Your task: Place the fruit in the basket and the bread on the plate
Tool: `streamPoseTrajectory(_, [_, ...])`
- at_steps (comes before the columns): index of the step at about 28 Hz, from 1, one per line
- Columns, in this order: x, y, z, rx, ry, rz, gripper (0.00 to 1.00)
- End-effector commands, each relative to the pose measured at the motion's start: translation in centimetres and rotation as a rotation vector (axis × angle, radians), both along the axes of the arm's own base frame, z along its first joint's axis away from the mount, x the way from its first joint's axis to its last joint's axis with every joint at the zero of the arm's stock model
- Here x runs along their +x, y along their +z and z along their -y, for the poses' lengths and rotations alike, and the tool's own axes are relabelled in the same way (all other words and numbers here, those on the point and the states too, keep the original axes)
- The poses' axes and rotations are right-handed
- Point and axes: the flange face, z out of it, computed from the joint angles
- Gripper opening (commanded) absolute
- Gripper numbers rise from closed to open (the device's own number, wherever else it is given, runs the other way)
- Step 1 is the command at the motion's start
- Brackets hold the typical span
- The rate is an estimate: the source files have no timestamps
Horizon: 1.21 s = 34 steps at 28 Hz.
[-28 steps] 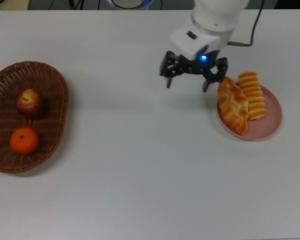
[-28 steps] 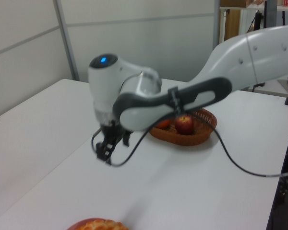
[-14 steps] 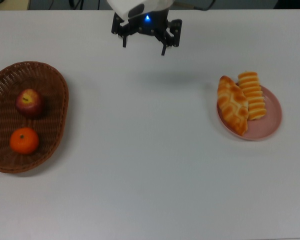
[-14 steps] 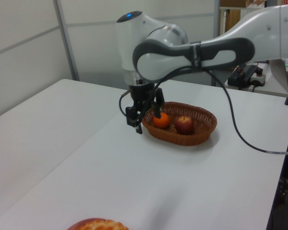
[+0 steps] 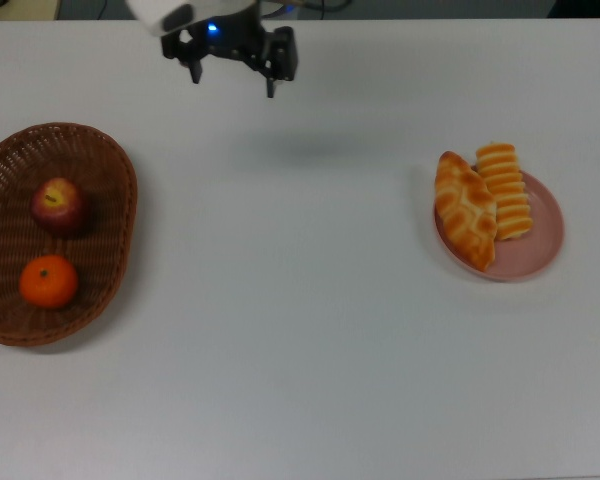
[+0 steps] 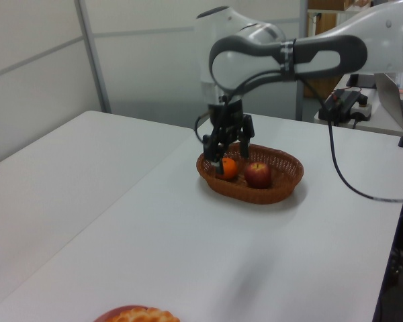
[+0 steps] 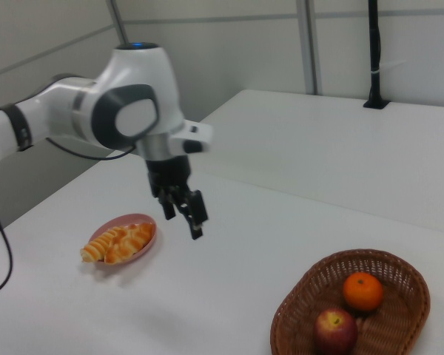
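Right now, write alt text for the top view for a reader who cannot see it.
A white table holds a wicker basket with an apple and a mandarin at the top view's left, and a pink plate with two bread pieces at its right. The open claw hangs empty near the top edge.

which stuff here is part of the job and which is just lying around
Part of the job: apple, mandarin, wicker basket, ridged roll, braided pastry, pink plate, gripper, open and empty.

Just lying about: nothing else on the white table; a black cable trails from the arm.
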Motion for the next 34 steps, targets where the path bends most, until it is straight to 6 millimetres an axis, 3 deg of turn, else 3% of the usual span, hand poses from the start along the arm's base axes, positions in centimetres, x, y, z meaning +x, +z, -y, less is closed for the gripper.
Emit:
streamPoseTrajectory(1, [-0.8, 1.1, 0.1, 0.046, 0.014, 0.024, 1.0])
streamPoseTrajectory(8, [-1.8, 3.6, 0.2, 0.028, 0.018, 0.072, 1.0])
streamPoseTrajectory(11, [-2.5, 6.5, 1.4, 0.015, 0.004, 0.121, 1.0])
streamPoseTrajectory(14, [-3.3, 7.6, 2.4, 0.013, 0.03, 0.136, 1.0])
streamPoseTrajectory(20, [-3.7, 7.1, 2.0, 0.016, 0.053, 0.099, 1.0])
streamPoseTrajectory(34, [-4.1, 8.3, 1.7, 0.026, 0.057, 0.087, 1.0])
